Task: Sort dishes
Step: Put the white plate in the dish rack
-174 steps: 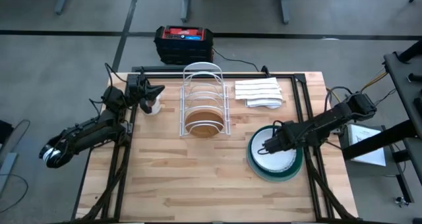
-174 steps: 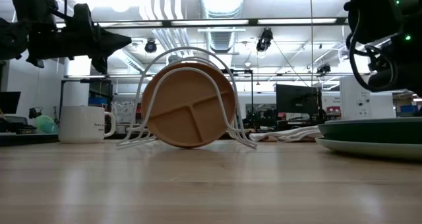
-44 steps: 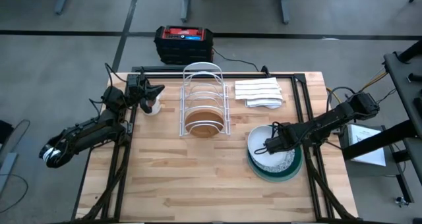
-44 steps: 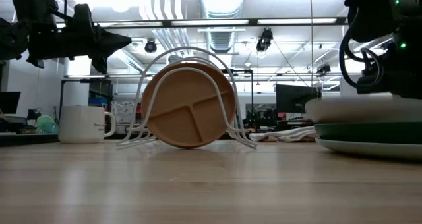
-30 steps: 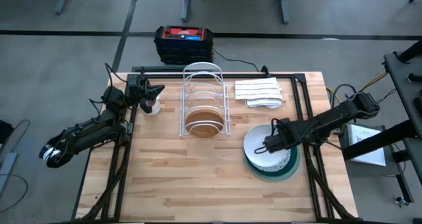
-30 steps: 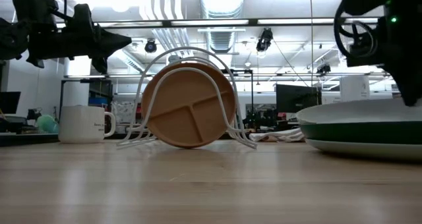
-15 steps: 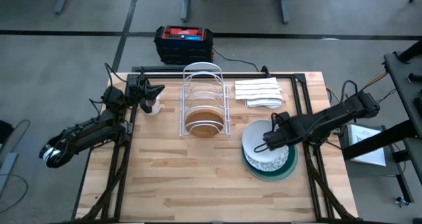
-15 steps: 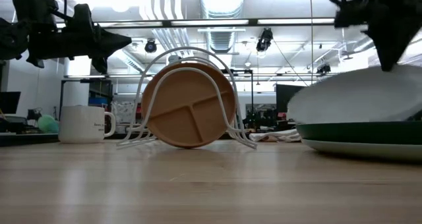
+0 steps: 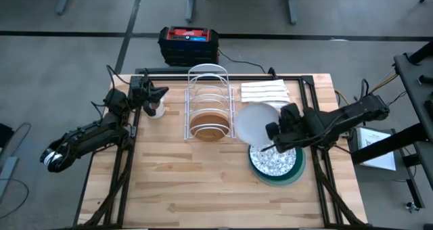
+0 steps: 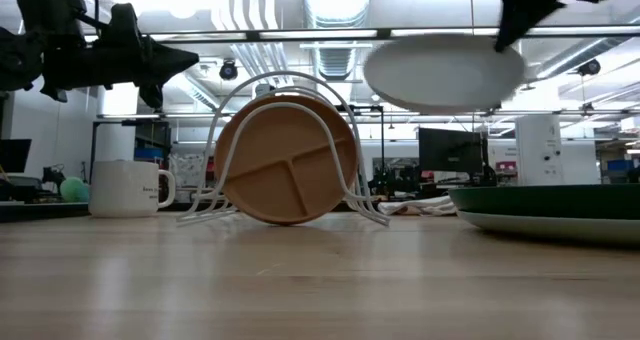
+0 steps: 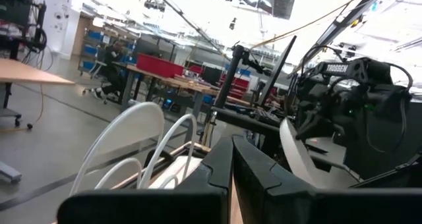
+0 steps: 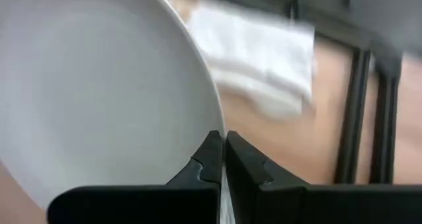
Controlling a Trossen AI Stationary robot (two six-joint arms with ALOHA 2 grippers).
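Note:
My right gripper (image 9: 270, 132) is shut on a plain white plate (image 9: 255, 122), held in the air between the wire rack (image 9: 210, 100) and the stack at the right. That stack is a grey-speckled white plate (image 9: 275, 162) lying flat on a larger dark green plate (image 9: 273, 180). A tan-brown plate (image 10: 289, 160) stands on edge in the rack's near slot. My left gripper (image 9: 160, 93) hangs shut above the pink-and-white mug (image 9: 157, 109) at the far left, touching nothing. My right gripper pinches the white plate's rim (image 12: 215, 116) between its two fingers, on the side toward the table's right edge. The fingers come from the right, slanting down. The plate (image 10: 444, 72) is lifted clear of everything, nearly level, and reaches out toward the rack.
Folded white cloths (image 9: 265, 95) lie at the far right, behind the held plate. The rack's far slots (image 9: 208, 78) stand bare. Black frame rails (image 9: 312, 115) run along both table sides. Bare wood lies along the near half (image 9: 196, 182).
My right gripper has risen and gone toward the table's left and far edge with the white plate. The plate has come off the speckled plate and now hangs high beside the rack. The speckled and green plates have shifted a little toward the table's left.

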